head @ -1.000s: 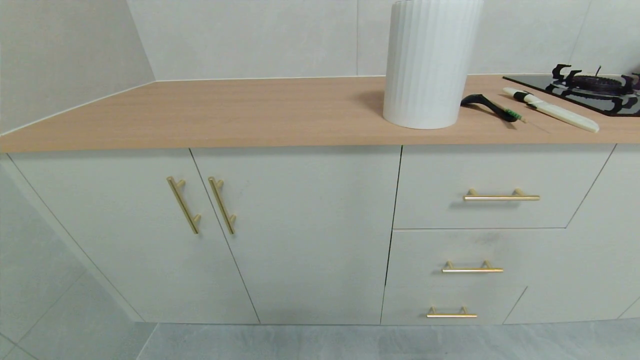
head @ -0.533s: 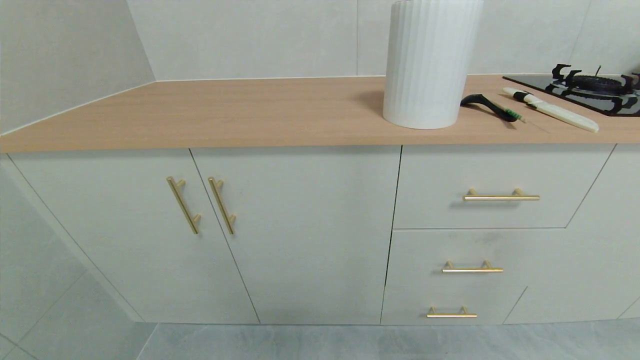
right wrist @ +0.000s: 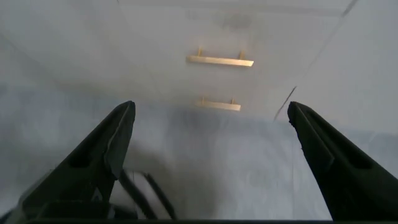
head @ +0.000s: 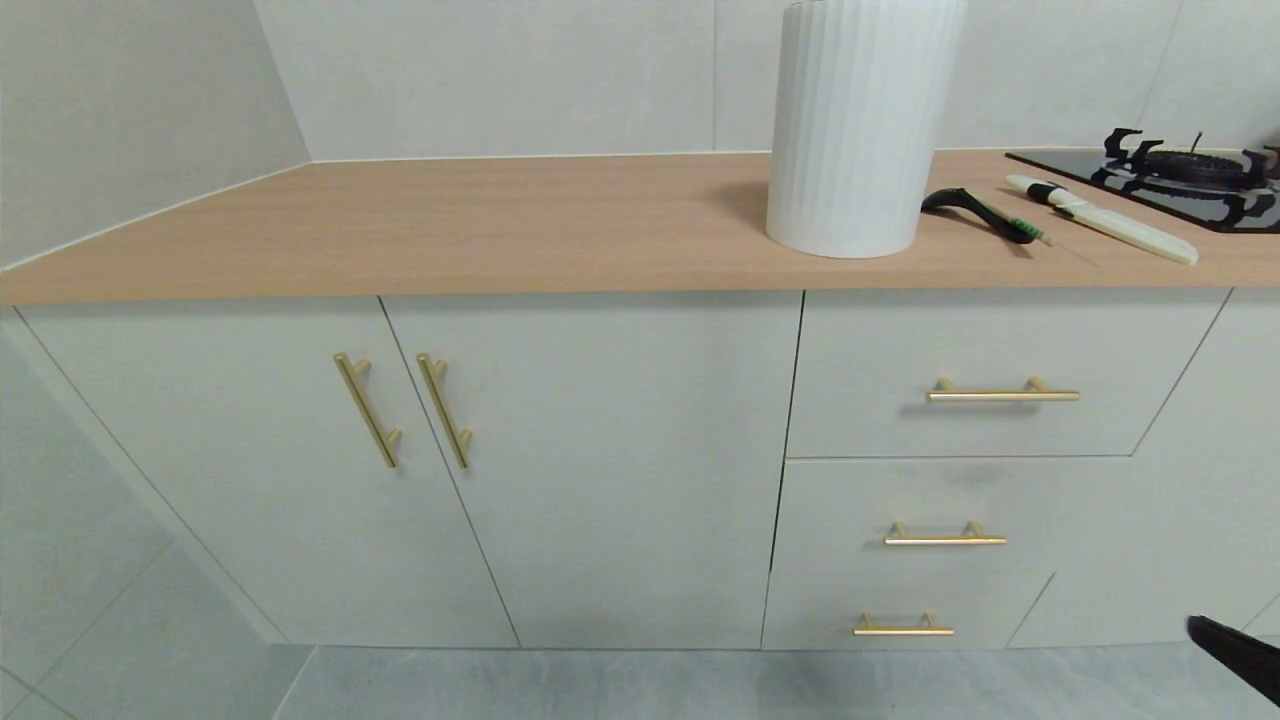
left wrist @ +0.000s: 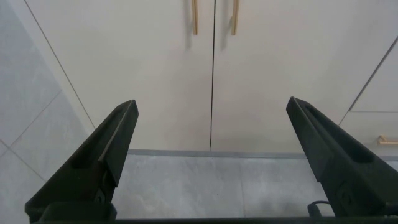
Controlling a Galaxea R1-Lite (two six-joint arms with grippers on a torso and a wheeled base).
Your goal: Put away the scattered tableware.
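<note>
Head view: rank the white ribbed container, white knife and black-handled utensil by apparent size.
1. white ribbed container, by far the largest
2. white knife
3. black-handled utensil
All three sit at similar depth on the countertop, so the order holds.

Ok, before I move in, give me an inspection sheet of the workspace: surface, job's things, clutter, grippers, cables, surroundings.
Surface: wooden countertop, things gathered at its right end.
Job's things: black-handled utensil and white knife lie flat, apart, between the white ribbed container and the hob.
Clutter: nothing seen.
Grippers: left gripper fingers open, facing the closed cabinet doors; right gripper fingers open, low, facing the lower drawers; both hold nothing.
Cables: a short black cable by the left gripper.
Surroundings: three closed drawers with gold handles, tiled wall, grey tiled floor.
</note>
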